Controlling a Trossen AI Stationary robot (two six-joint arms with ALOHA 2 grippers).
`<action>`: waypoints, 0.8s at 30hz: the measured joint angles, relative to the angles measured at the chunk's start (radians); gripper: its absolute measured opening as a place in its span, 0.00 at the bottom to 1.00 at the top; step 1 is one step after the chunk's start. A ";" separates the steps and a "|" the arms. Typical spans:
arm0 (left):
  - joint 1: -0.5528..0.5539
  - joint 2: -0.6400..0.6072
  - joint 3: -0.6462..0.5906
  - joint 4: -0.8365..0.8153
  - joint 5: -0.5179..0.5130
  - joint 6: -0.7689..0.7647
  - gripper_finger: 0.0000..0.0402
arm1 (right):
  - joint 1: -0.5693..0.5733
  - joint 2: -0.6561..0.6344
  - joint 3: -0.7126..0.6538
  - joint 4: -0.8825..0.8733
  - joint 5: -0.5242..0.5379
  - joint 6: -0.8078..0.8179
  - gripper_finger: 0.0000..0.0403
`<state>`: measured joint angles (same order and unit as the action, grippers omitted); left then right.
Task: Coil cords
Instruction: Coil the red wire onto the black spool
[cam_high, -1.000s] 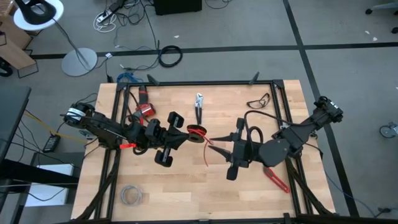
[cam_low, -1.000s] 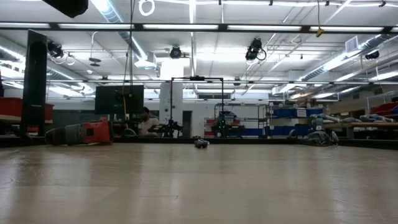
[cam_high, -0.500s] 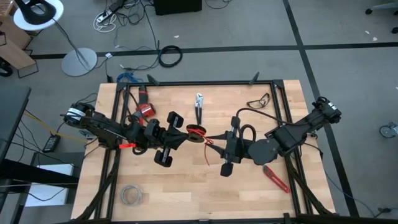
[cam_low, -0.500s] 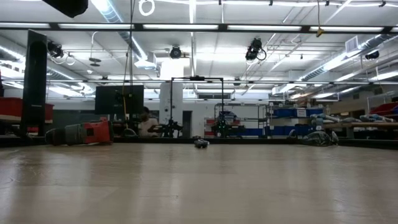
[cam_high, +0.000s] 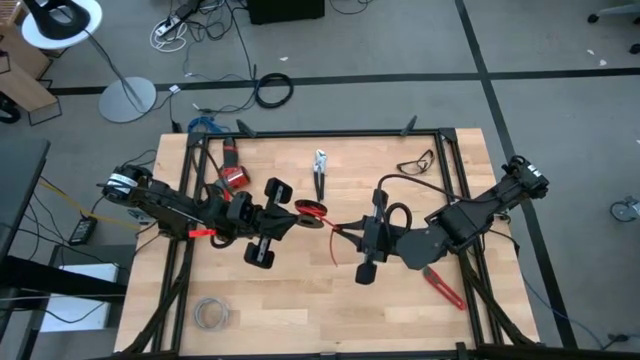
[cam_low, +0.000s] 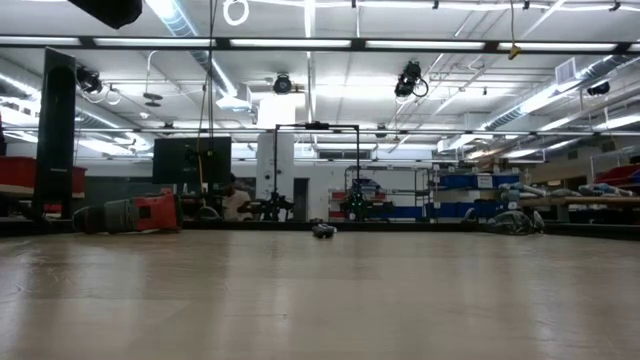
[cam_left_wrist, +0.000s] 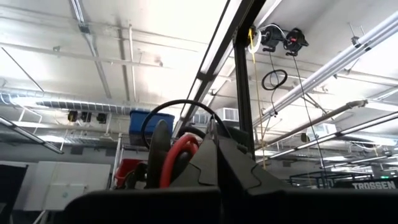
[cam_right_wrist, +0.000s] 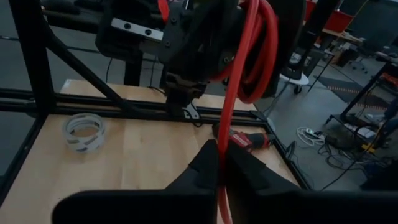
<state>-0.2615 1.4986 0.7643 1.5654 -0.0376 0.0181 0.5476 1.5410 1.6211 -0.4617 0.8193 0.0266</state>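
Just one red cord (cam_high: 318, 212), two grippers.

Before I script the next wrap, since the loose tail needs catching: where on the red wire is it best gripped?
Probably on the free tail of the red wire, just below the right tool, coming from the right arm's side. The coil is already held at the left tool, while the tail hangs loose over the table, clear of other things.

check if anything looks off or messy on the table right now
Nothing spilled or broken. The red wire is half coiled in the left gripper, with one strand running to the right gripper and a loose tail hanging above the table. Pliers and tape roll lie undisturbed.
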 joint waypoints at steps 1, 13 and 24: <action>0.000 0.000 0.000 0.001 0.000 0.002 0.00 | 0.000 0.000 0.000 -0.004 0.001 0.000 0.03; 0.000 -0.015 0.036 0.004 0.043 0.008 0.00 | 0.003 0.013 0.000 -0.030 0.003 0.048 0.02; 0.000 -0.014 0.050 0.004 0.057 0.008 0.00 | 0.005 0.013 -0.065 0.013 -0.009 0.084 0.02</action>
<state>-0.2615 1.4841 0.8146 1.5691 0.0198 0.0257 0.5522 1.5539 1.5558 -0.4491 0.8105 0.1110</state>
